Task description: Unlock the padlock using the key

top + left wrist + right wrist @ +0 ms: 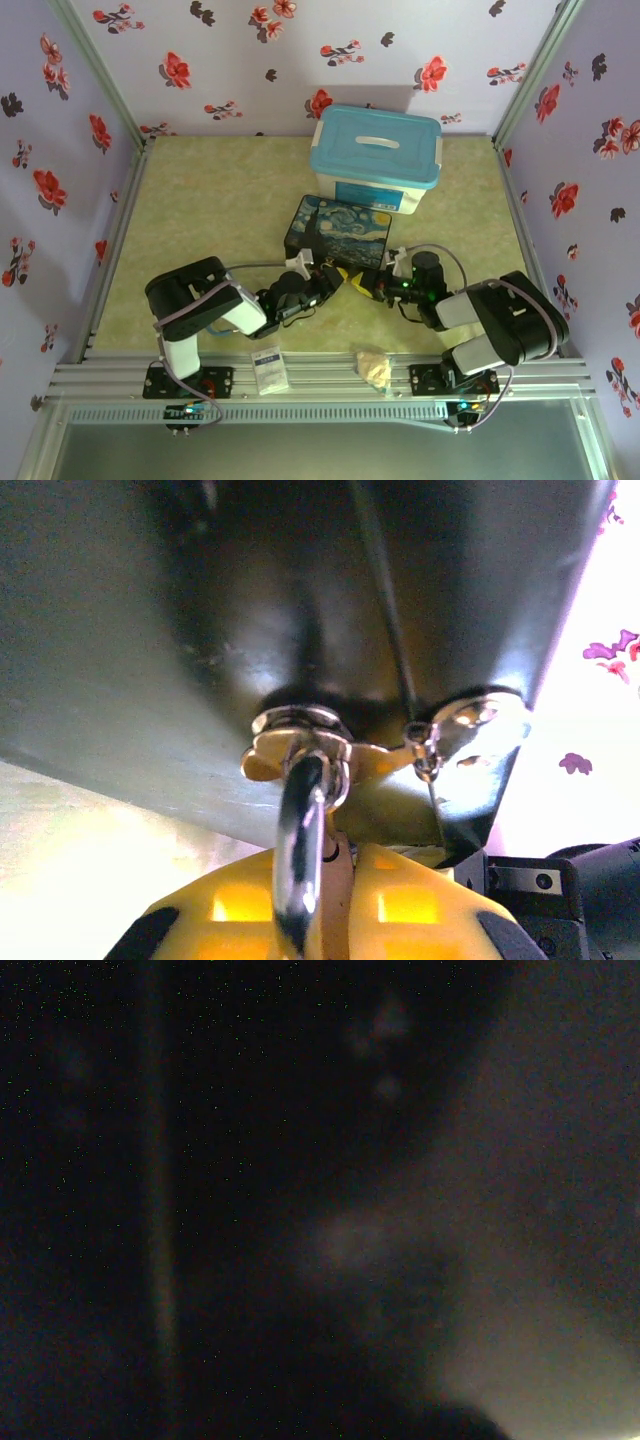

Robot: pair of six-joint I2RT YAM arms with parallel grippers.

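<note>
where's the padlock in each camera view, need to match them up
top external: the padlock sits low centre, at the painted tin's near edge.
left wrist: its yellow body is at bottom centre, and the shackle rises through the clasp.
right wrist: too dark to tell.
shared landmark: the painted tin.

Lavender floral walls point(250, 60), pale green mottled tabletop point(220, 200), evenly lit.

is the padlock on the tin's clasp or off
on: the padlock has its silver shackle threaded through the tin's clasp
</note>
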